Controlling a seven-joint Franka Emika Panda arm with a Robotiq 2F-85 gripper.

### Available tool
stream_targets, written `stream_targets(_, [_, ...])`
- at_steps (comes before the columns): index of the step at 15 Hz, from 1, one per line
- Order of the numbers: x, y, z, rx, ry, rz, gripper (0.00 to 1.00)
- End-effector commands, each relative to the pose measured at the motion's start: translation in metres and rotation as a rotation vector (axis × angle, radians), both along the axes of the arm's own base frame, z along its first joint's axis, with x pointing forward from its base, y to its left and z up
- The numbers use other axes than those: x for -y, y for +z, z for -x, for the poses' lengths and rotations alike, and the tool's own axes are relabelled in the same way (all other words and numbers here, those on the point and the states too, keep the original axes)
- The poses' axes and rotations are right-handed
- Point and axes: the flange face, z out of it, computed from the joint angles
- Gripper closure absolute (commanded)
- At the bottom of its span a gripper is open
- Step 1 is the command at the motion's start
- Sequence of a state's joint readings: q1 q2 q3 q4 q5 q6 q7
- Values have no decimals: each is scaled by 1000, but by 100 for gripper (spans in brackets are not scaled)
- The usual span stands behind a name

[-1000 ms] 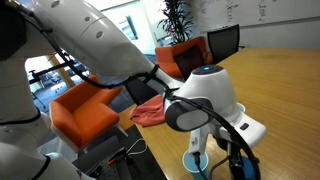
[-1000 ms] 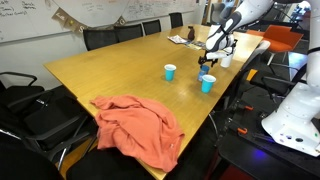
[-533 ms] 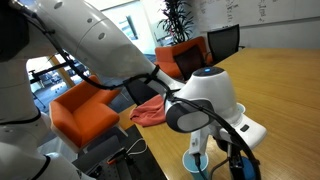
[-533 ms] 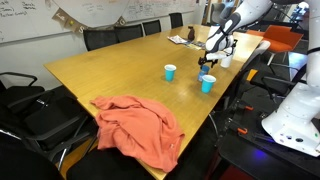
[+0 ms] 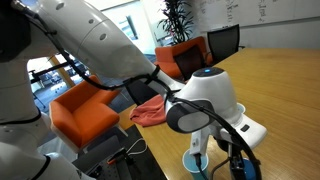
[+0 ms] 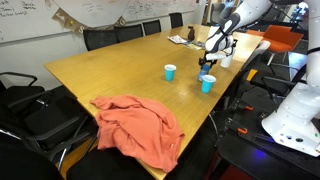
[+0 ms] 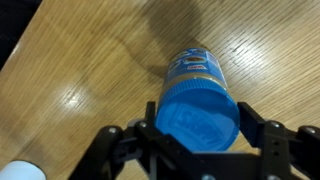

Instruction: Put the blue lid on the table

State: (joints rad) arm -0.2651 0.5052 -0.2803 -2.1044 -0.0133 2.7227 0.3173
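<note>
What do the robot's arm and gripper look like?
The arm is white, with rounded segments and a dark grey joint cap. The gripper is black, its two fingers built from angular linked bars. A thin black cable runs beside it.

One wide light-brown wooden table (image 6: 110, 65). Two small plastic cups on it: both light blue. One crumpled coral cloth (image 6: 140, 125). Wrist view now: one labelled jar (image 7: 197, 68), one round deep-blue plastic lid (image 7: 197, 118). And two orange padded chairs, the near chair (image 5: 85, 112) and the far chair (image 5: 180, 57).
</note>
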Motion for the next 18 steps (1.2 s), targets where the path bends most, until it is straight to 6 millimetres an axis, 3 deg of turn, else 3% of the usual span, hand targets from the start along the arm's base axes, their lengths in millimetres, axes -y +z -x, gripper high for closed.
stream_targets(1, [-1, 9, -1, 28, 10, 8, 46])
stream_targets(7, [-28, 55, -8, 110, 70, 30, 46])
stream_targets(10, [-51, 80, -14, 136, 136, 19, 46])
stream_targets(14, [-107, 91, -26, 114, 298, 47, 46])
stream_targets(18, [-188, 75, -39, 75, 470, 68, 46])
